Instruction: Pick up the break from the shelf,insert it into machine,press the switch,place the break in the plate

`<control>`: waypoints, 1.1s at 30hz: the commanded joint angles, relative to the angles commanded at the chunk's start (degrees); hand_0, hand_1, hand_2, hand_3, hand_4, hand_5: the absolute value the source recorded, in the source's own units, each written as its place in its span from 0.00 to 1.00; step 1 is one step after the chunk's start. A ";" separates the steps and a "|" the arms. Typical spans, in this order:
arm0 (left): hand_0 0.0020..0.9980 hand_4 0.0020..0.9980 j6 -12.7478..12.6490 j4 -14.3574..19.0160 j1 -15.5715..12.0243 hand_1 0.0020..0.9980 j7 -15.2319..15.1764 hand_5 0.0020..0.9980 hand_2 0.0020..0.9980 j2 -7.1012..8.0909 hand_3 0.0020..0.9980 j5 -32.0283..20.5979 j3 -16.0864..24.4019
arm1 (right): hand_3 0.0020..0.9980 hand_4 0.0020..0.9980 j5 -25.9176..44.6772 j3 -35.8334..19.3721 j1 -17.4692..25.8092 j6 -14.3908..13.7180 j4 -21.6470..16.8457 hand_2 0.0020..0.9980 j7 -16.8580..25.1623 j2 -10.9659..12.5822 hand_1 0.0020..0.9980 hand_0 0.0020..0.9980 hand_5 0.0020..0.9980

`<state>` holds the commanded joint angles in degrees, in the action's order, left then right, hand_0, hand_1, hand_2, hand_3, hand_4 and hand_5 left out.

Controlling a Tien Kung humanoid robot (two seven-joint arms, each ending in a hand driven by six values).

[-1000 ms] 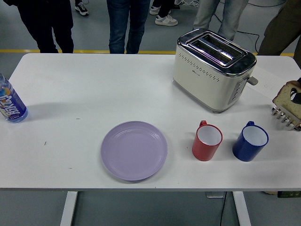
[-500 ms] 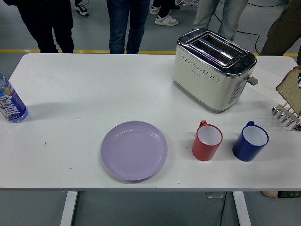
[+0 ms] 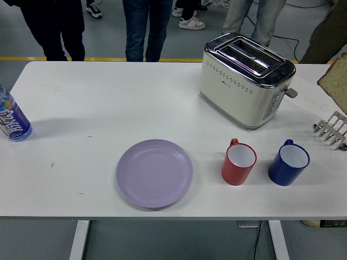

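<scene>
Rightward, bread (image 3: 334, 81) hangs above the rack (image 3: 332, 131), its hand unseen, beyond toaster (image 3: 245, 80) and mugs (image 3: 288, 162).

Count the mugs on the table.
2. The red mug stands right of the purple plate, in front of the toaster; the blue mug stands just right of it.

A lab or demonstration hall is suggested. A plain white table (image 3: 108, 97) on metal legs is set on a grey floor marked by a yellow line (image 3: 81, 58), with a cable (image 3: 282, 40) trailed across it. Several standing people (image 3: 146, 27) are gathered along the far side, seen only from the legs down.
</scene>
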<state>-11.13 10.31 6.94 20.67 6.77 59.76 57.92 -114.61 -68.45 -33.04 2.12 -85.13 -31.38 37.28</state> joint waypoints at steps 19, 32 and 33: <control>0.63 0.33 -0.02 0.00 0.06 0.49 0.09 0.81 0.47 0.16 0.54 0.22 0.16 | 0.48 0.51 1.41 0.26 -2.72 2.07 -3.23 0.43 -0.50 2.03 0.21 0.11 0.10; 0.63 0.33 0.02 0.00 -0.27 0.49 0.15 0.81 0.47 0.30 0.54 0.56 0.32 | 0.48 0.51 1.57 0.29 -3.53 2.72 -4.61 0.42 -0.83 2.76 0.20 0.09 0.09; 0.63 0.33 0.02 0.00 -0.28 0.49 0.15 0.81 0.47 0.31 0.54 0.59 0.35 | 0.48 0.51 1.57 0.29 -3.57 2.75 -4.66 0.42 -0.84 2.77 0.20 0.09 0.09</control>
<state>-11.11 10.31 6.66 20.82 7.08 60.35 58.26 -113.04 -68.16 -36.61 4.86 -89.79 -32.22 40.05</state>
